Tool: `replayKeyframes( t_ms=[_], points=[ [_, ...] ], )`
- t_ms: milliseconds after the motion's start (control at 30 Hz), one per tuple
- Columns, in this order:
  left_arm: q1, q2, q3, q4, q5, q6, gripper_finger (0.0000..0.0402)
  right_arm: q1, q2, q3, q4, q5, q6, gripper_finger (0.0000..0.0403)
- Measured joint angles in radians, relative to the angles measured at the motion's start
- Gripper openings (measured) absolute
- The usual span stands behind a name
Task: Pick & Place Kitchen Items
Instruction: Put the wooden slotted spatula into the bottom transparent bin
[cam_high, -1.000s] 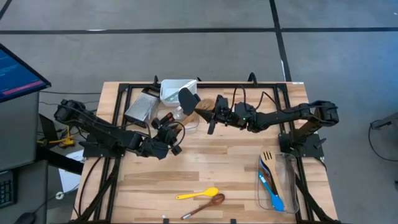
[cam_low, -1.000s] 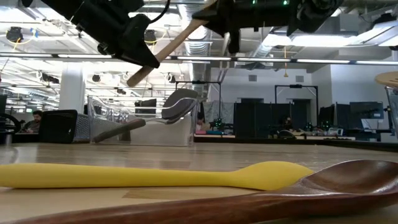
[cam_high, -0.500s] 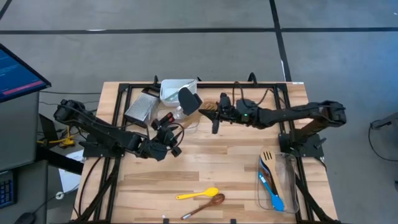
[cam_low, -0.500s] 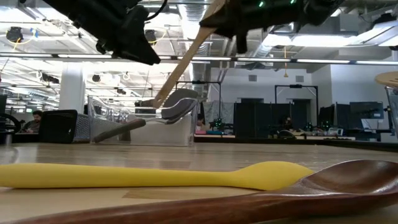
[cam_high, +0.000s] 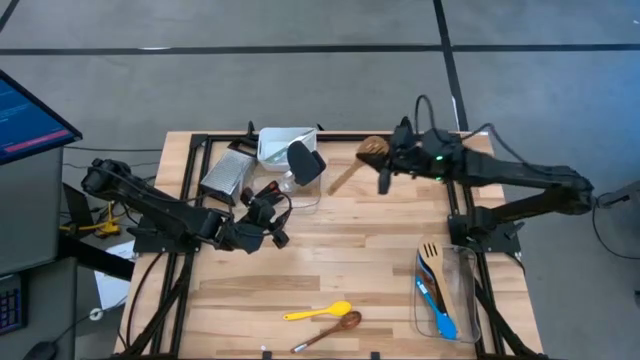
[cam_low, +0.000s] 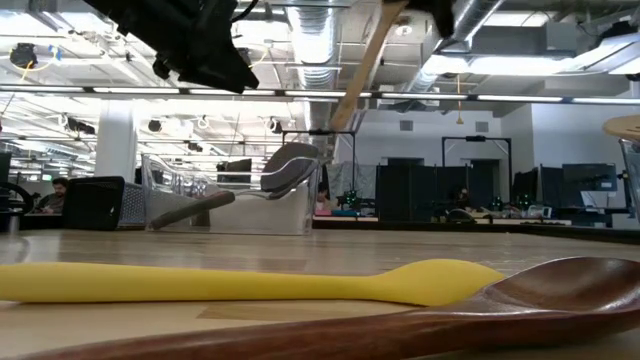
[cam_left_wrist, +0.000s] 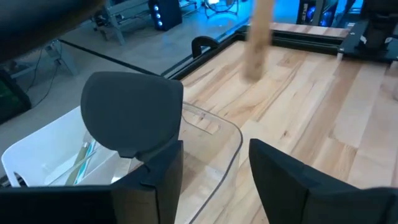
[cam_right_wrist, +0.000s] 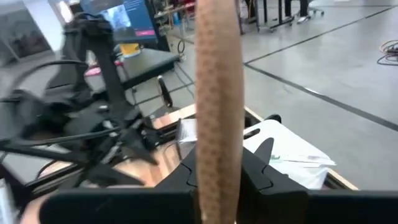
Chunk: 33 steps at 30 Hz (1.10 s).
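Note:
My right gripper (cam_high: 384, 166) is shut on a light wooden spoon (cam_high: 350, 168), held in the air over the table's far middle. The spoon's bowl (cam_high: 372, 147) is at the gripper. Its handle (cam_low: 358, 72) slants down toward the clear tub (cam_high: 292, 178) at the far left-centre. A black spatula (cam_left_wrist: 129, 114) leans in that tub. My left gripper (cam_high: 272, 216) hovers open just near of the tub, with nothing between its fingers (cam_left_wrist: 292, 186). A yellow spoon (cam_high: 318, 312) and a dark wooden spoon (cam_high: 330, 328) lie at the near edge. My right gripper pinches the wooden spoon's handle (cam_right_wrist: 217, 149) between its two fingers, close to the bowl end. It comes nearly level from the table's right. The spoon is lifted clear, and its long free handle slants down and away from the fingers.
A second clear tub (cam_high: 462, 290) at the right edge holds a slotted wooden turner (cam_high: 430, 258) and a blue spoon (cam_high: 440, 318). A metal grater (cam_high: 226, 174) and a white tray (cam_high: 282, 142) lie at the far left. Bare wood lies between the two arms.
My left gripper has opened and let go of the wooden spoon's handle end. My right gripper has risen and drawn back toward the table's right and far edges with the spoon. The spoon's free handle end dropped, then came up clear of the tub.

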<state>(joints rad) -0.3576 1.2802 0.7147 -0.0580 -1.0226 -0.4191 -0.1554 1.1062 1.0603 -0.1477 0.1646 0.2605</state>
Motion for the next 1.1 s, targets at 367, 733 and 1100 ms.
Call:
replayKeyframes(
  t_ms=[367, 733, 1100],
  points=[
    [0.0, -0.001, -0.008, -0.004, 0.007, 0.0, 0.0169, 0.024, 0.011, 0.478, -0.828, -0.01, 0.271, 0.0025],
    [0.0, -0.001, -0.045, -0.006, 0.007, 0.0, 0.017, 0.168, 0.04, 0.639, -1.257, -0.02, 0.629, 0.0025],
    [0.0, -0.001, -0.045, -0.004, 0.007, -0.004, 0.017, 0.52, 0.03, 0.578, -1.416, 0.106, 0.918, 0.0025]
  ],
)
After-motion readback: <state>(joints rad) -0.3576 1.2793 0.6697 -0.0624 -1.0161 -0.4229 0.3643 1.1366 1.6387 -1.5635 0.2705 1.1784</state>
